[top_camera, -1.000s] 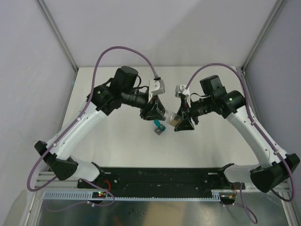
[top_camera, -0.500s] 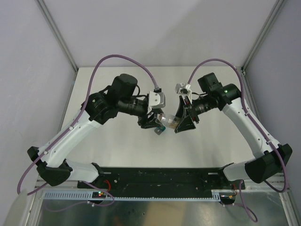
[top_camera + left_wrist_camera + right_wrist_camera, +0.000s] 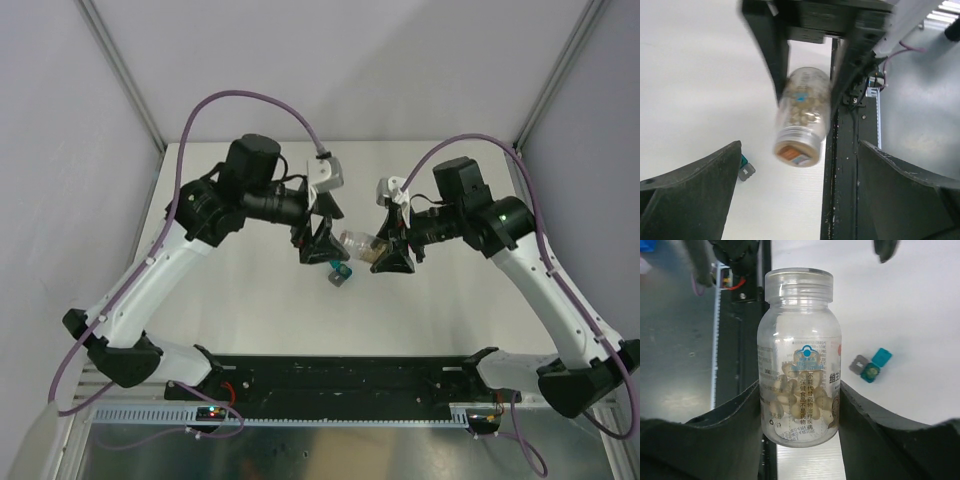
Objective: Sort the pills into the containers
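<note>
The clear pill bottle [image 3: 799,360] lies roughly level in the air above the middle of the counter [image 3: 250,300], pale pills [image 3: 790,390] heaped in its lower half. The right tool [image 3: 799,395] is clenched around its base end. Its neck points toward the left tool [image 3: 800,145], which stands spread wide, grasping nothing and flanking the neck without touching it. A clear lid is on the neck.

The teal box [image 3: 872,367] sits on the counter almost directly under the bottle's neck, with its teal flap [image 3: 858,365] thrown open.

The risks, as I judge them:
- Only one tool bears the bottle. Once the lid is off, a small dip could spill pills across the counter and miss the little box.
- A downward move by either tool could clip the box and knock it aside, or close its flap.

The white counter is open behind and to both sides of the box. The black rail [image 3: 350,370] bounds the near edge, and the enclosure walls [image 3: 60,150] stand well apart from both tools.
</note>
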Motion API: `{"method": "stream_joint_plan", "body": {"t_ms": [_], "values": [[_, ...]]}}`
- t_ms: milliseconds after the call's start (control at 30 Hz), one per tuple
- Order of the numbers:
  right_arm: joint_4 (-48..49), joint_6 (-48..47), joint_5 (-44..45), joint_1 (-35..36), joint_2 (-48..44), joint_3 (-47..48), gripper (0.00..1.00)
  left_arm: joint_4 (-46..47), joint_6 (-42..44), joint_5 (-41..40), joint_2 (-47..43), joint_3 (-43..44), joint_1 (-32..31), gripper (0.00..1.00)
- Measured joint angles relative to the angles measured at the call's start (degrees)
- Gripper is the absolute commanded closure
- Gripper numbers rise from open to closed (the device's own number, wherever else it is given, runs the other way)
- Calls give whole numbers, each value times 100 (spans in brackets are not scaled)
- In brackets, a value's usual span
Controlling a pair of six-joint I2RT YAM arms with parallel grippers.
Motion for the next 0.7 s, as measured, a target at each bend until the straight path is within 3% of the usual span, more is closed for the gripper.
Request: {"method": "stream_joint_plan", "body": {"t_ms": [400, 700], "values": [[706, 22, 2175, 767, -540, -11, 100, 334, -1668, 721, 577, 234, 848, 18], [920, 33, 2660, 839, -540, -11, 100, 350, -1930, 1270, 723, 223, 852, 35]]}}
